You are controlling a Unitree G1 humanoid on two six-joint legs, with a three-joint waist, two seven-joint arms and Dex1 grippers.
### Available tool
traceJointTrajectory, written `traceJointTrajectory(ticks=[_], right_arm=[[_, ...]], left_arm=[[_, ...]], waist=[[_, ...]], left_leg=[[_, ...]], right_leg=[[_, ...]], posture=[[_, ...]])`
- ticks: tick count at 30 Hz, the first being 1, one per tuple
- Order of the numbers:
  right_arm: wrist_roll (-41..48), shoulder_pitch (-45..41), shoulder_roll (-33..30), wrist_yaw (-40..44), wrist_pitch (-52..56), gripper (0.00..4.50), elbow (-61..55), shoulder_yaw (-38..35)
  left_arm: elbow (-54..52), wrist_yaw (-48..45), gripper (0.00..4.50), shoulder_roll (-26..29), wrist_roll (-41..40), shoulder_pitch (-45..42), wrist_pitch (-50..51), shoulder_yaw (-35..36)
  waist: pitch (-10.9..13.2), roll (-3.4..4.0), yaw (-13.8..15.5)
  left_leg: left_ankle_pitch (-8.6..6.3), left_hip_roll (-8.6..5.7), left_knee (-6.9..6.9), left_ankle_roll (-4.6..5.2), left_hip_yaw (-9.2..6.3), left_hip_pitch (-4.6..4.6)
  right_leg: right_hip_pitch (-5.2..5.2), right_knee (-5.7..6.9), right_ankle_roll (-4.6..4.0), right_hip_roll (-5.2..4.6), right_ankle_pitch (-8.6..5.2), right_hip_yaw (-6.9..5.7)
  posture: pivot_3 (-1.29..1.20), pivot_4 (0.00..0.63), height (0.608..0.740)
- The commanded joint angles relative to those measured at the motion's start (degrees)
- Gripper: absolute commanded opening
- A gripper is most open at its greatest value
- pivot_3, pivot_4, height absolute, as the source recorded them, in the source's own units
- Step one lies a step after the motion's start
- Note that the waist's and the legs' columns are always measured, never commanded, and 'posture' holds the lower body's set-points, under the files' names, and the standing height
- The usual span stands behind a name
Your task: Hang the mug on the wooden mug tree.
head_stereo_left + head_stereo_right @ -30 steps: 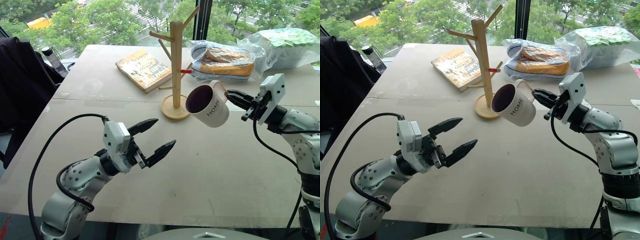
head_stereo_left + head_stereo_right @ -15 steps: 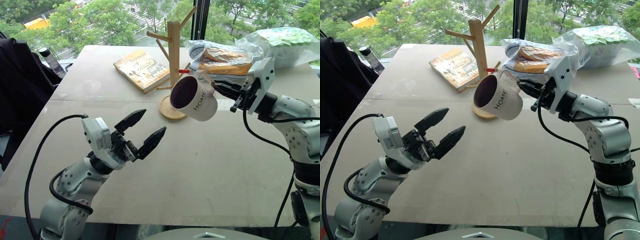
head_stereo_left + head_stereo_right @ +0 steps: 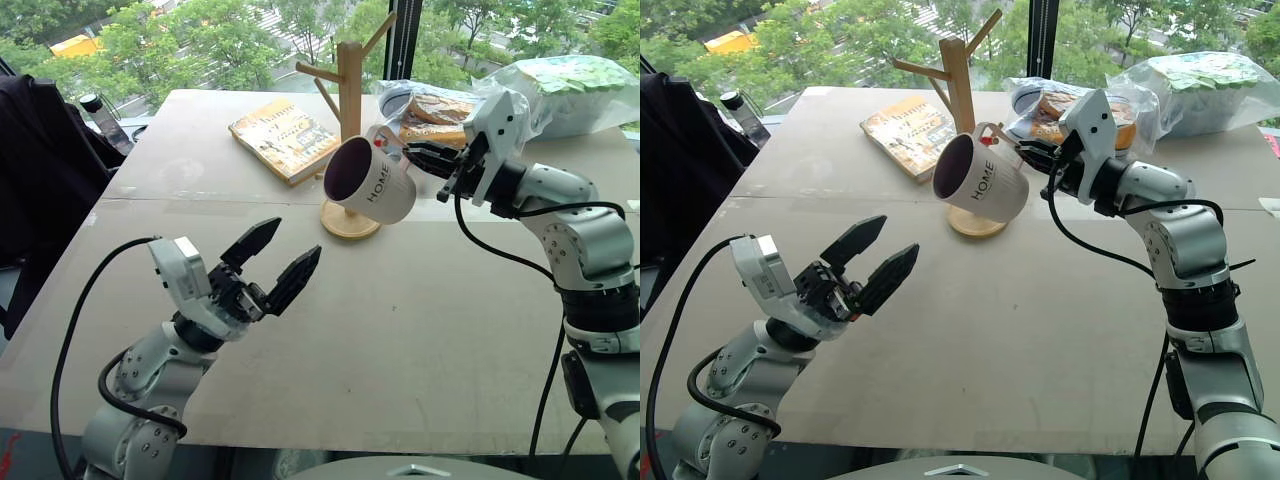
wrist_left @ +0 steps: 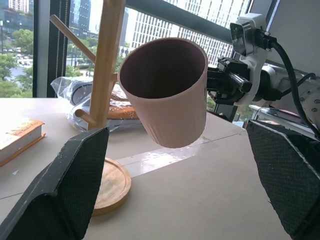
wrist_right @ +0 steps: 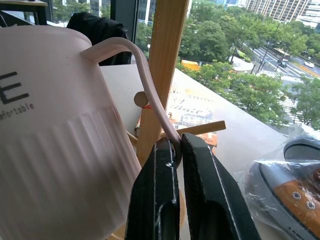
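The right tool [image 3: 418, 158] is clamping its two black fingers [image 5: 200, 200] together on the thin loop handle of the cream-white ceramic mug [image 3: 371, 181] with the dark maroon inside and small dark "HOME" lettering on its side. The mug is hanging in the air above the desk [image 3: 430, 320], tilted so that its open mouth is facing toward the near left corner of the desk. It is sitting just in front of the tall light-wood mug tree [image 3: 350, 95] with angled peg branches and a round wooden base [image 3: 350, 220], which is standing near the middle of the desk's far half. In the right wrist view the handle is lying right beside the post, close to a peg end; whether it is touching the wood is hard to tell from here. A red peg tip [image 3: 378, 144] is peeking out just above the mug's rim.

The left tool [image 3: 268, 262] is hovering over the near left part of the desk, its fingers spread apart and gripping nothing, pointing toward the mug.

A yellow-covered book [image 3: 286, 137] is lying toward the far left edge, left of the tree. Sneakers in a clear plastic bag [image 3: 440, 105] and another bag of green things [image 3: 570, 85] are lying along the far right edge.
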Motion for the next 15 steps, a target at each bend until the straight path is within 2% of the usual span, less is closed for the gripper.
traceJointTrajectory(ticks=[1, 7, 9, 11, 12, 13, 15], right_arm=[[-1.16, -1.88, 0.09, 0.92, -2.95, 0.06, 1.48, -0.97], [-3.61, -4.17, 1.62, 0.68, -4.66, 0.06, 5.43, -0.22], [-4.21, -4.99, 2.24, 0.51, -5.13, 0.59, 6.44, -0.36], [-4.70, -5.78, 2.88, -0.02, -5.47, 1.33, 7.44, -0.81], [-4.79, -6.00, 3.11, -0.16, -5.47, 2.31, 7.74, -1.06], [-4.28, -5.90, 3.00, -0.34, -4.95, 2.73, 7.71, -1.97], [-2.66, -4.79, 2.01, -0.29, -3.33, 3.19, 6.76, -4.19]], left_arm=[[-3.26, 0.33, 4.50, -0.09, 0.40, 0.56, -2.01, 0.50], [-3.13, 0.40, 4.50, -0.06, 1.16, 0.81, -3.11, 0.08], [-3.06, 0.45, 4.50, 0.00, 1.33, 0.74, -3.31, -0.05], [-2.98, 0.40, 4.50, 0.06, 1.41, 0.81, -3.53, -0.07], [-2.95, 0.39, 4.50, 0.10, 1.44, 0.86, -3.63, -0.09], [-2.94, 0.41, 4.50, 0.15, 1.61, 1.06, -3.76, -0.06], [-2.93, 0.48, 4.50, 0.15, 2.11, 1.63, -3.94, -0.05]], waist=[[0.00, 0.00, -0.01], [0.01, 0.01, -0.27], [0.01, 0.01, -0.39], [0.01, 0.01, -0.51], [0.01, 0.00, -0.54], [0.01, 0.00, -0.56], [0.01, 0.01, -0.62]], left_leg=[[0.00, 0.00, 0.00, 0.00, 0.00, 0.00], [0.00, 0.00, 0.00, 0.00, 0.01, 0.00], [0.00, 0.00, 0.00, 0.00, 0.00, 0.00], [0.00, 0.00, -0.01, 0.00, -0.01, 0.00], [0.00, 0.00, -0.02, 0.00, 0.00, 0.00], [0.00, 0.00, -0.02, 0.00, 0.00, -0.01], [0.00, -0.01, -0.02, 0.00, 0.00, -0.02]], right_leg=[[0.00, 0.00, 0.00, 0.00, 0.00, 0.00], [-0.01, 0.00, 0.00, -0.01, 0.00, 0.01], [-0.02, 0.01, -0.01, 0.00, 0.00, 0.00], [-0.02, 0.01, -0.01, 0.00, 0.00, 0.00], [-0.02, 0.00, -0.01, 0.00, 0.00, 0.00], [-0.01, -0.01, 0.00, -0.02, 0.00, -0.01], [-0.01, -0.02, 0.00, -0.03, 0.00, 0.00]], posture=[[0.00, 0.150, 0.740], [0.00, 0.150, 0.740], [0.00, 0.150, 0.740], [0.00, 0.150, 0.740], [0.00, 0.150, 0.740], [0.00, 0.150, 0.740], [0.00, 0.150, 0.740]])
